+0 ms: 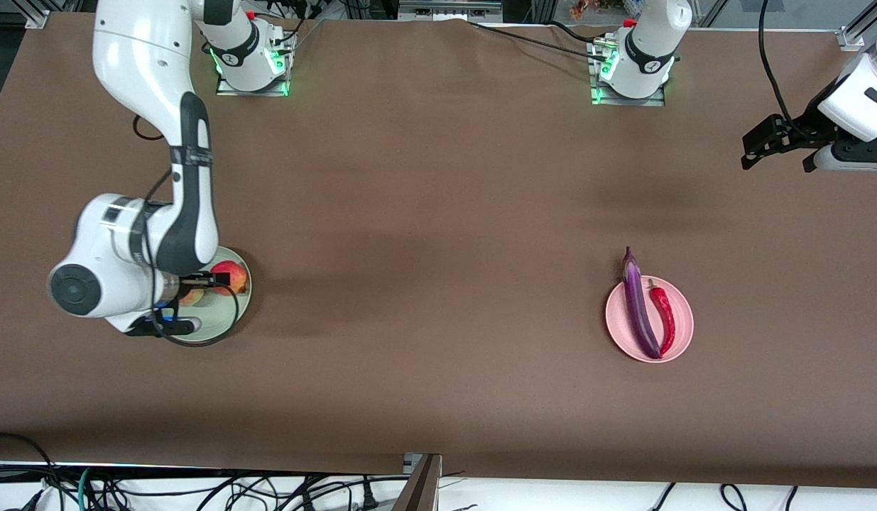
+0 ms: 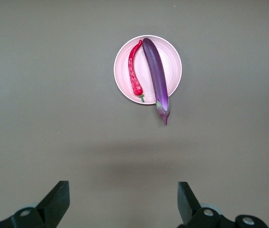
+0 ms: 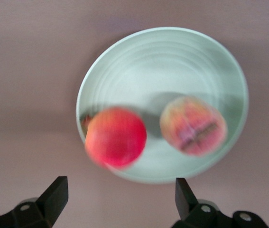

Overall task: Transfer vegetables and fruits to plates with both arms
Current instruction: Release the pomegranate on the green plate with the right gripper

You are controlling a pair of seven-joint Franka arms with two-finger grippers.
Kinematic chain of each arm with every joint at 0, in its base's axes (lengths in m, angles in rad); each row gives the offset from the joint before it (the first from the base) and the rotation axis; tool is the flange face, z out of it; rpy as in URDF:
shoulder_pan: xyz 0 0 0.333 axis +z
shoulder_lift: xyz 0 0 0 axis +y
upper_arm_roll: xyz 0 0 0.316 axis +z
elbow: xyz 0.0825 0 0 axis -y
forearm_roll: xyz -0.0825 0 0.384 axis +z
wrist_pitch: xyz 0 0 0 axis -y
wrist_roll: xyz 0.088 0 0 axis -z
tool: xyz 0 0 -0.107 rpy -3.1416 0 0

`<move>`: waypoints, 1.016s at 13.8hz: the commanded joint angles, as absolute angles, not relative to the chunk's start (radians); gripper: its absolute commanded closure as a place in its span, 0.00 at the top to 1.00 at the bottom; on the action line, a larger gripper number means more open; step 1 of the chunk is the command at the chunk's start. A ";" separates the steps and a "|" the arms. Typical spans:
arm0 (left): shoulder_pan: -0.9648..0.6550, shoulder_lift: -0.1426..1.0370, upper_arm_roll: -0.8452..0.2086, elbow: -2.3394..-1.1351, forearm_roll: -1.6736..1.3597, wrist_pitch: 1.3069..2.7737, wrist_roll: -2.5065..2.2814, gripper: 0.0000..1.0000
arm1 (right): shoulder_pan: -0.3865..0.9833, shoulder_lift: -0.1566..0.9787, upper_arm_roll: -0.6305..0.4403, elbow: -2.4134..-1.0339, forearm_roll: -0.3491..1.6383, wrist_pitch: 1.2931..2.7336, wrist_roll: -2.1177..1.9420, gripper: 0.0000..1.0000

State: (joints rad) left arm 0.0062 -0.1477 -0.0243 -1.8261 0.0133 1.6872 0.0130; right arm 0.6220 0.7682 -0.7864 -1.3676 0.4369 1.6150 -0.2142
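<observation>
Front view: glossy purple eggplant [image 1: 640, 307] and curved red chili [image 1: 663, 316] lie side by side on the pink plate [image 1: 683, 333]. Peach [image 3: 193, 125] and redder fruit [image 3: 115, 137] sit on the green plate [image 3: 162, 57] under the right gripper [image 3: 117, 199], jaws apart. Left gripper [image 2: 122, 202] hangs over bare bench [image 1: 438, 213], jaws apart.

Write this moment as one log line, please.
right gripper: open over green plate | peach, pomegranate: on it | left gripper: open, waiting | eggplant, chili: pink plate

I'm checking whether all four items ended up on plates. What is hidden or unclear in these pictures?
- Front view: the right arm covers most of the green plate; the peach barely shows.
- Right wrist view: blur; the pomegranate sits at the rim, its seating unclear.
- Front view: the left gripper is small; the arm is cut by the edge.
- The eggplant's stem overhangs the pink plate.
</observation>
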 commanded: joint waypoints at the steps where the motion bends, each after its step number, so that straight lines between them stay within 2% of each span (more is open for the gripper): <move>1: 0.005 -0.120 -0.020 -1.795 0.003 1.675 0.034 1.00 | 0.618 0.738 -0.844 -1.257 0.453 1.456 -0.235 1.00; 4: 0.009 -0.115 -0.025 -1.789 -0.006 1.663 0.032 1.00 | 0.621 0.671 -0.853 -1.235 0.445 1.399 -0.232 1.00; 6: 0.012 -0.107 -0.023 -1.778 -0.008 1.657 0.034 1.00 | 0.605 0.556 -0.810 -1.249 0.411 1.393 -0.219 1.00; 7: 0.012 -0.097 -0.025 -1.764 -0.008 1.651 0.034 1.00 | 0.553 0.493 -0.723 -1.256 0.341 1.390 -0.219 1.00; 9: 0.011 -0.091 -0.026 -1.747 -0.008 1.637 0.037 1.00 | 0.392 0.370 -0.455 -1.290 0.121 1.387 -0.154 1.00; 11: 0.011 -0.087 -0.026 -1.746 -0.008 1.628 0.038 1.00 | 0.220 0.248 -0.213 -1.385 0.036 1.397 -0.039 1.00; 13: 0.011 -0.086 -0.026 -1.746 -0.011 1.626 0.038 1.00 | 0.111 0.123 -0.065 -1.510 -0.032 1.408 0.003 1.00; 14: 0.011 -0.086 -0.026 -1.746 -0.012 1.625 0.038 1.00 | 0.077 0.057 -0.030 -1.585 -0.044 1.429 0.020 1.00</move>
State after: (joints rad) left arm 0.0069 -0.1055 -0.0254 -1.7834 0.0051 1.6521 0.0142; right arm 0.1527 0.2137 -0.1306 -1.3947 -0.0019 1.3828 -0.0242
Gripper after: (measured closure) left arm 0.000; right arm 0.000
